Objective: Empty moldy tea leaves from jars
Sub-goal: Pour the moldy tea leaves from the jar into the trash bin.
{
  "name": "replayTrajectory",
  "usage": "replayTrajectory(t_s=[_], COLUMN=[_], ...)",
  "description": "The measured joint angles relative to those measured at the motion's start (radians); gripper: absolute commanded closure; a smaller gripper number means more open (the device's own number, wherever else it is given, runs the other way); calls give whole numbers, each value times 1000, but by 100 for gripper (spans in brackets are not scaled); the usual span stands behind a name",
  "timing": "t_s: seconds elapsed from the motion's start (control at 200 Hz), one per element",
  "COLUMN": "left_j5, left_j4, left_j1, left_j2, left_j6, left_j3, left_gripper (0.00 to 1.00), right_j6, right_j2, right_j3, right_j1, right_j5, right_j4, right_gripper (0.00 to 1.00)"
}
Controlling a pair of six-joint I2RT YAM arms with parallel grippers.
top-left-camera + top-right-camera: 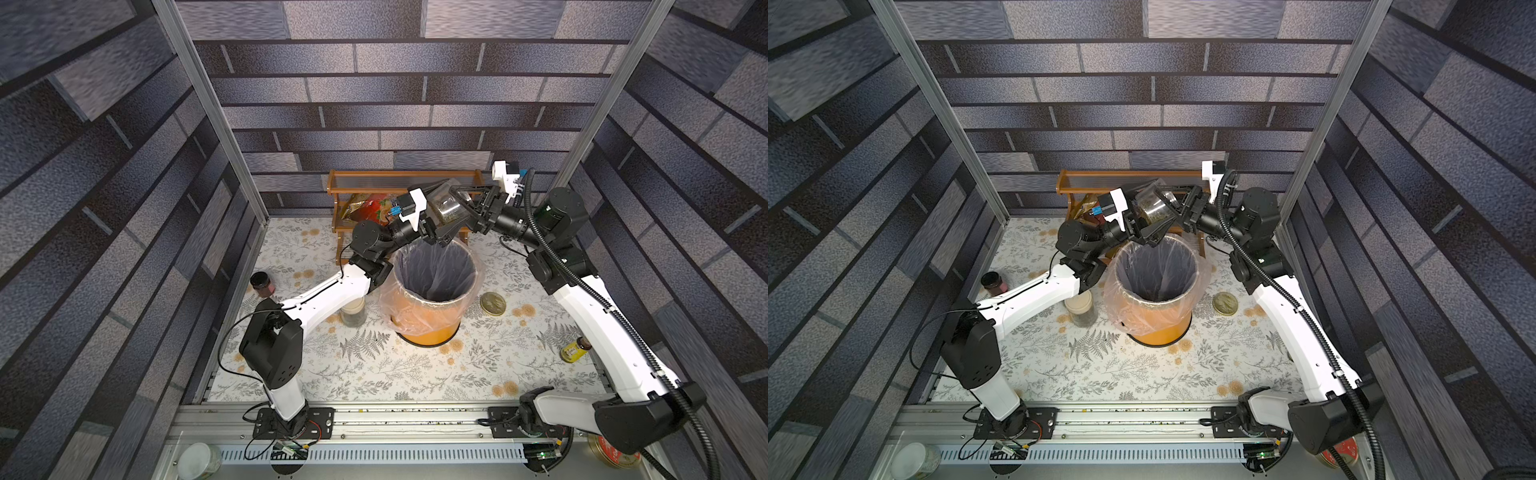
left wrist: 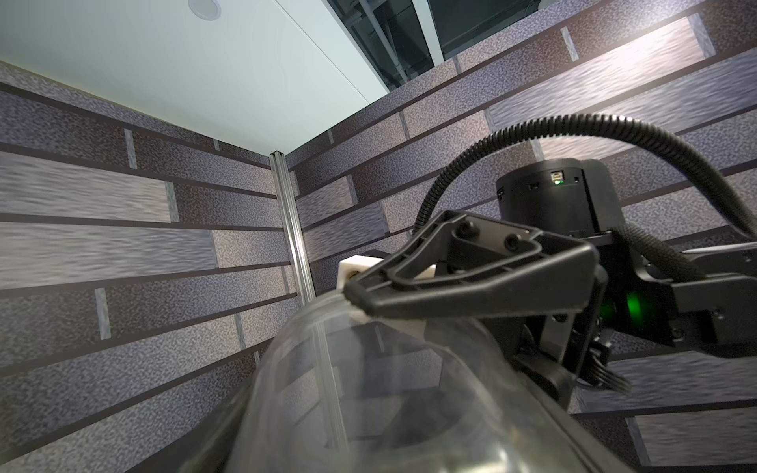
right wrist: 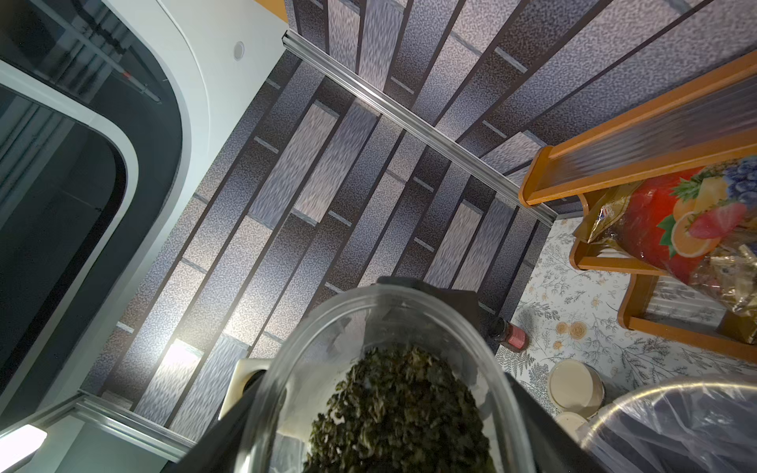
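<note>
One open jar (image 1: 446,208), tea leaves (image 3: 401,413) inside, hangs tilted over the bin (image 1: 428,328), clamped by the right tool (image 1: 456,208); I cannot tell whether the left tool (image 1: 436,232) grips; a lidded jar (image 1: 353,313) waits near the tabletop's left edge.

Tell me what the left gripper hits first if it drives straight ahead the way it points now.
Most likely the glass jar, which the right gripper holds tilted above the orange bin. It lies directly ahead of the left gripper. Whether they touch is unclear.
</note>
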Motion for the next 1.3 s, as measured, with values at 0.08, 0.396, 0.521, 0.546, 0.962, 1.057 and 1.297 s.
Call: replayTrajectory(t_s=[0.08,0.396,0.521,0.546,0.962,1.057,1.297], left_j5=[-4,-41,-59,-60,-93,-108,-158], left_j4=[8,1,-38,-49,-318,-422,-721], left_j1=[0,18,35,37,31,15,-26], left_j2=[0,-28,-85,-97,-307,-339,-395], left_j6=[0,0,1,1,40,56,72], left_j3=[-9,-64,-124,-134,-253,-264,-265], left_gripper=[32,39,39,39,40,40,41], right_j6=[0,-34,-80,-91,-231,-250,-363], right_j2=[2,5,-2,-5,-122,-145,-201], right_j3=[-4,-13,-13,-13,-132,-176,-191], right_j1=[0,0,0,0,-42,-77,-130], right_j5=[-1,-5,-5,-5,24,36,119], right_j4=[1,-13,-55,-67,-198,-227,-381], right_gripper=[18,0,0,0,0,0,0])
